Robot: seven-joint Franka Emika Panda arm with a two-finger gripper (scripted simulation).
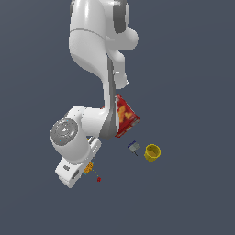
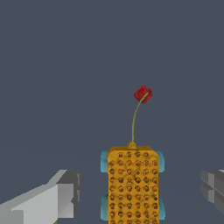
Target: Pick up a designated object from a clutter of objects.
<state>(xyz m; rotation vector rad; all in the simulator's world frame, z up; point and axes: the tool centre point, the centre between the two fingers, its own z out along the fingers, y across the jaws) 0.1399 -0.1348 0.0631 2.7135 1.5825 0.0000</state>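
Note:
The designated object, an orange studded block-like toy with teal wheels, lies between my gripper's two fingers, which stand wide apart on either side without touching it. A thin cord runs from the toy to a small red bead. In the exterior view the toy shows just beside the white hand, low and toward that view's left, with the bead a little beyond it. The gripper is open and mostly hidden by the hand there.
Of the clutter of objects, a red cracker box stands tilted behind the arm. A tiny grey-blue item and a yellow cup sit side by side toward the exterior view's right, well apart from the toy.

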